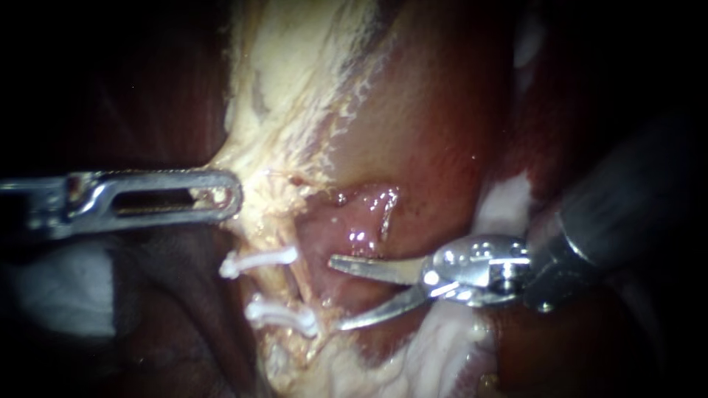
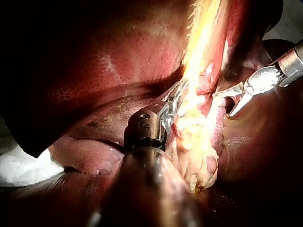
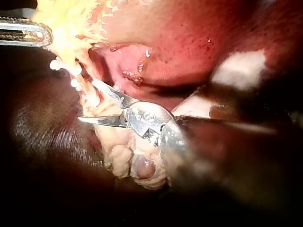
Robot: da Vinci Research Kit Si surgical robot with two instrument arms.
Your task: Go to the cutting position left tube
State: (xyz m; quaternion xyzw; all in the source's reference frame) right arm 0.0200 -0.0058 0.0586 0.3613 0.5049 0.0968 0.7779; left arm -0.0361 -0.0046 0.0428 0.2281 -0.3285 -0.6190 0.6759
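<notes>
Holding blades apart beside the clipped tube [image 1: 293, 278]

Red-pink tissue [image 1: 435, 118] fills the upper middle and right of the endoscope view, smooth and wet. Pale yellow fatty tissue [image 1: 287, 74] runs from the top centre down to the bottom centre like a lumpy ribbon. Dark brown liver [image 1: 184, 302] sits in the lower left.

My left instrument [image 1: 221, 195] comes in flat from the left edge, at mid height. Its jaws are clamped on the edge of the fatty tissue, which is stretched into a little point there.

My right instrument [image 1: 336, 292] comes in from the right edge, lower down. It ends in two thin curved blades, and they stand apart with a clear gap. Nothing is pinched by them. Their tips point left, toward the tube.

The tube is a thin pale strand in the lower middle of the frame, running up and down inside the fatty ribbon. Two small white clips sit across it — the upper clip [image 1: 258, 260] and the lower clip [image 1: 284, 317]. The blade tips are just to the right of the stretch between the clips. In the right wrist view the strand sits right at the tips — I cannot tell if they touch it.
</notes>
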